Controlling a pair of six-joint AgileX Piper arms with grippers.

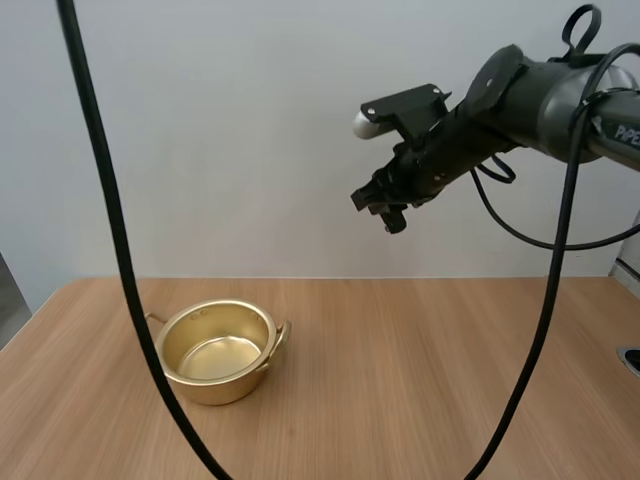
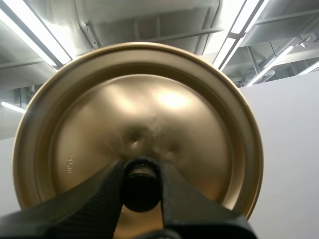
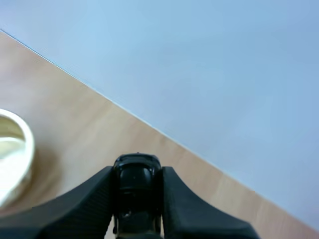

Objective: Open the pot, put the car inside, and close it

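The pot (image 1: 216, 388) sits open on the left side of the counter (image 1: 430, 380). It has nothing in it. The left tool (image 2: 141, 169) is clenched on the black knob (image 2: 140, 188) of the gold lid (image 2: 149, 109) and holds it up in the air. The right tool (image 1: 387, 208) is high above the counter, well apart from the pot. It pinches the little black car (image 3: 137, 189) between its two fingers.

I think the step now is to put the car in the pot. To do it well, the right tool should go across until it is right over the middle of the pot. Then it should go down low, inside the rim. Only then should it let go, so the car does not bounce out or roll away. The lid should wait off to the side so the two arms do not bump.
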